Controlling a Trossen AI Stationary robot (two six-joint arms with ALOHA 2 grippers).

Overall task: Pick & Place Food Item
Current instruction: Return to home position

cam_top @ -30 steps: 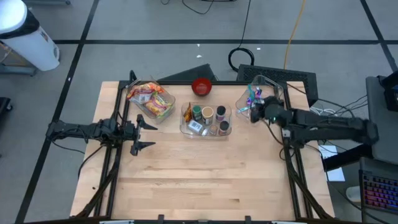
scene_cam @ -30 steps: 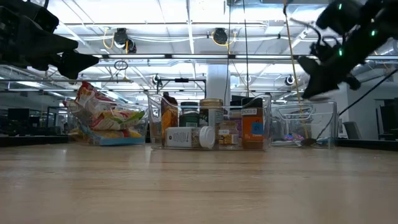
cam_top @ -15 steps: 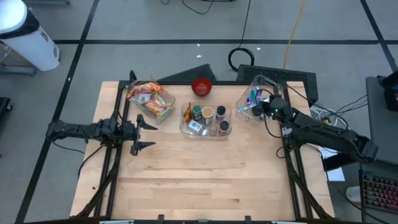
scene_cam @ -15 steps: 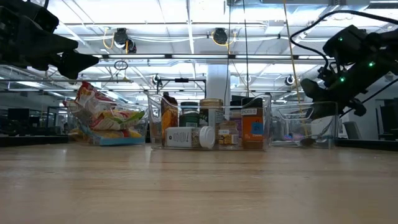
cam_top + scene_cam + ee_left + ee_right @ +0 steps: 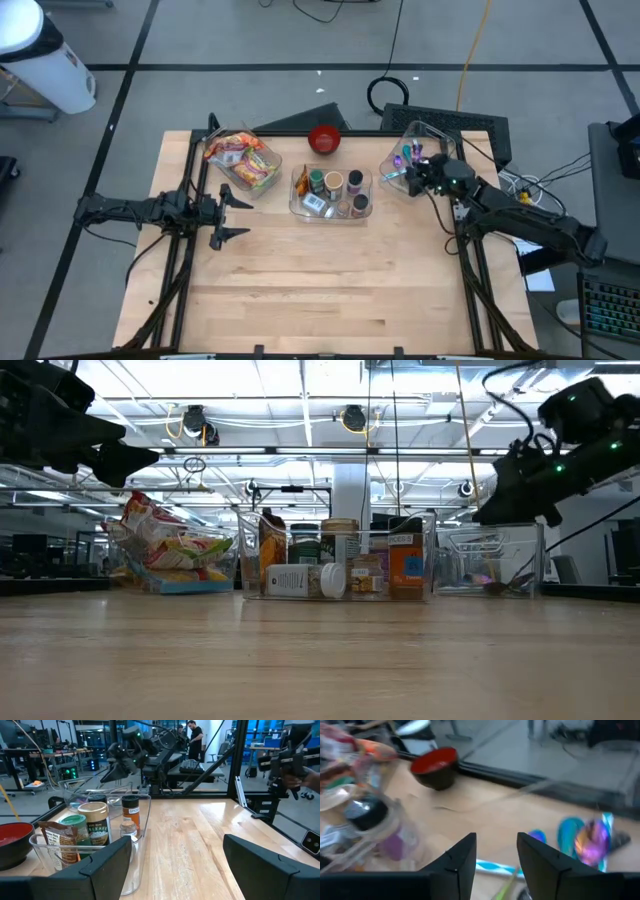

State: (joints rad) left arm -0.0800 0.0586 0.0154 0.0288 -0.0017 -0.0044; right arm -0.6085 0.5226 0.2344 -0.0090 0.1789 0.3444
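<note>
Right claw (image 5: 412, 176) hovered above the right transparent bin (image 5: 428, 132), empty, fingers narrowly parted. Left claw (image 5: 245, 215) sat wide at the bench's (image 5: 320, 290) left edge.

Matte-black jointed left arm (image 5: 140, 210) and right arm (image 5: 520, 218), the right dotted with green lights (image 5: 557, 467).

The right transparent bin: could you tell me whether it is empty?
Not empty: the bin holds coloured spoons, visible in the right wrist view.
</note>
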